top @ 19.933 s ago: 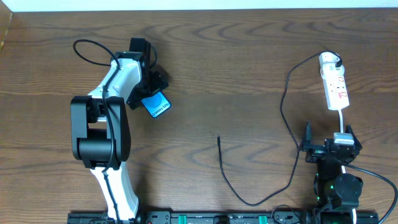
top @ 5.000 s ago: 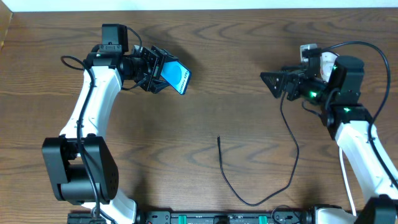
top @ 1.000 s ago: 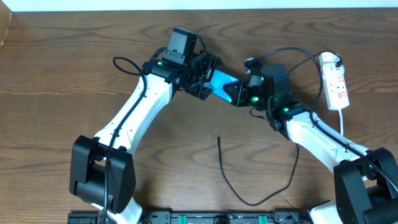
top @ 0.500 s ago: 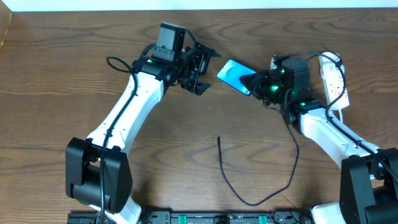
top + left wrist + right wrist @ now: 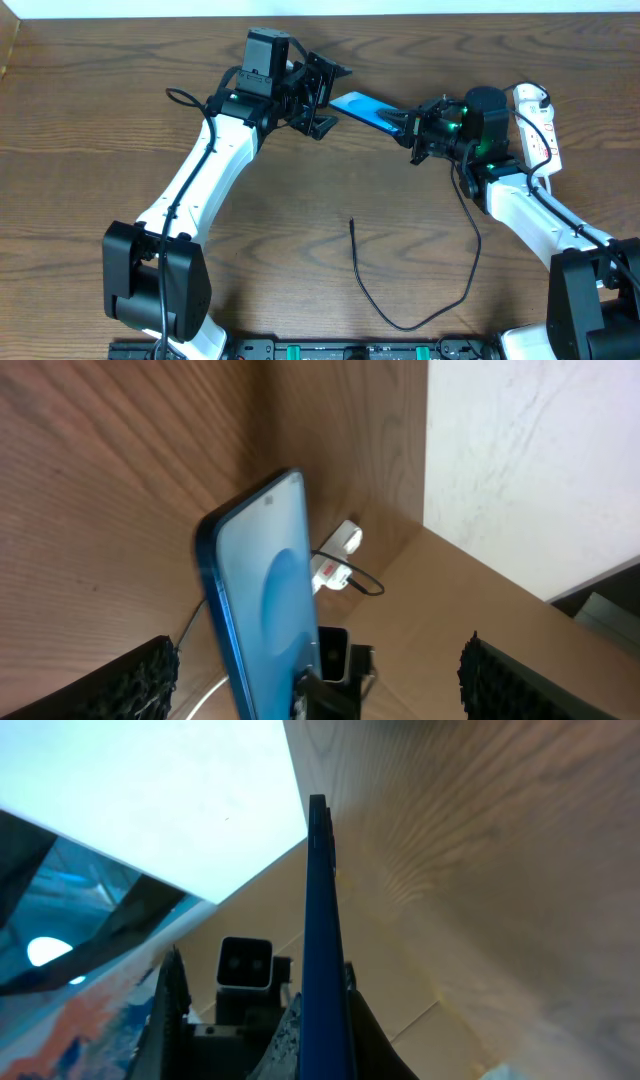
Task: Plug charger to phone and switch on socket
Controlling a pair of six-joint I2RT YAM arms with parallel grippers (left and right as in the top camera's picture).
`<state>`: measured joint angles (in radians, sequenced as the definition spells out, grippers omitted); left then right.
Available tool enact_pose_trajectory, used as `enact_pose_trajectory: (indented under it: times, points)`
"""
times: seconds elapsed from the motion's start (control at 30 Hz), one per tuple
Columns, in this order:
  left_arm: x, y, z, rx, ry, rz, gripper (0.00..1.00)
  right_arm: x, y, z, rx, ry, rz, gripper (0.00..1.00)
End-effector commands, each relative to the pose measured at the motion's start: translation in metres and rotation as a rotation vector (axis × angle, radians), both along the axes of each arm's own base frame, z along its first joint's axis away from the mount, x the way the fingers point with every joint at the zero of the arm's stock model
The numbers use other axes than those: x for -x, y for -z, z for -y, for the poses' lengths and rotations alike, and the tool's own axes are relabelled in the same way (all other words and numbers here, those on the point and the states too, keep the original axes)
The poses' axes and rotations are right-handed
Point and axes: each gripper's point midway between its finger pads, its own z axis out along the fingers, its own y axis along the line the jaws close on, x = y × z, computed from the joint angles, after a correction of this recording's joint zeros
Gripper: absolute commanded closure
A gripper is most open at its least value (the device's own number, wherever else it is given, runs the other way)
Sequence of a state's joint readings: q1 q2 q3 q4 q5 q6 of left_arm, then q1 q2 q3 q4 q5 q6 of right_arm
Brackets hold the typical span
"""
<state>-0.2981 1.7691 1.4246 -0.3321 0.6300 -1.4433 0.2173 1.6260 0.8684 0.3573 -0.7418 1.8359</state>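
**Phone is in the air, nothing is plugged yet**

On the left side, the left gripper (image 5: 328,98) stands with its jaws wide apart and holds nothing. The phone (image 5: 358,106) is just beside it, above the table (image 5: 100,80) and not lying on it. In the left wrist view its blue screen is tilted and faces that camera.

Lower, near the middle of the table, the plug tip of the charger (image 5: 352,225) lies free on the wood, well apart from the phone. The black cable curves from there toward the right side.

Further right, the right gripper (image 5: 405,122) is closed on one end of the phone and carries it alone; its wrist view shows the phone edge-on between the fingers.

At the far right the socket (image 5: 545,140) lies partly behind the right arm. Whether its switch is on, I cannot tell.

In my judgement, both main steps remain: to bring the plug into the phone, and to press the switch.
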Motion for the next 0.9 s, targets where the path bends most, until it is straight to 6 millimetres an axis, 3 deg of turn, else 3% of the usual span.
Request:
enact_pose_trajectory:
  times: [0.0, 0.47, 0.87]
  points:
    - [-0.002, -0.012, -0.005, -0.006, -0.024, 0.035, 0.11, 0.003, -0.018, -0.010, -0.088, -0.028, -0.032, 0.99]
    - [-0.005, -0.011, -0.008, 0.008, -0.075, -0.003, 0.11, 0.009, -0.050, -0.035, -0.178, -0.073, 0.041, 0.99]
    - [-0.008, -0.009, -0.012, -0.007, -0.111, -0.008, 0.12, 0.014, -0.052, -0.045, -0.181, -0.095, 0.049, 0.99]
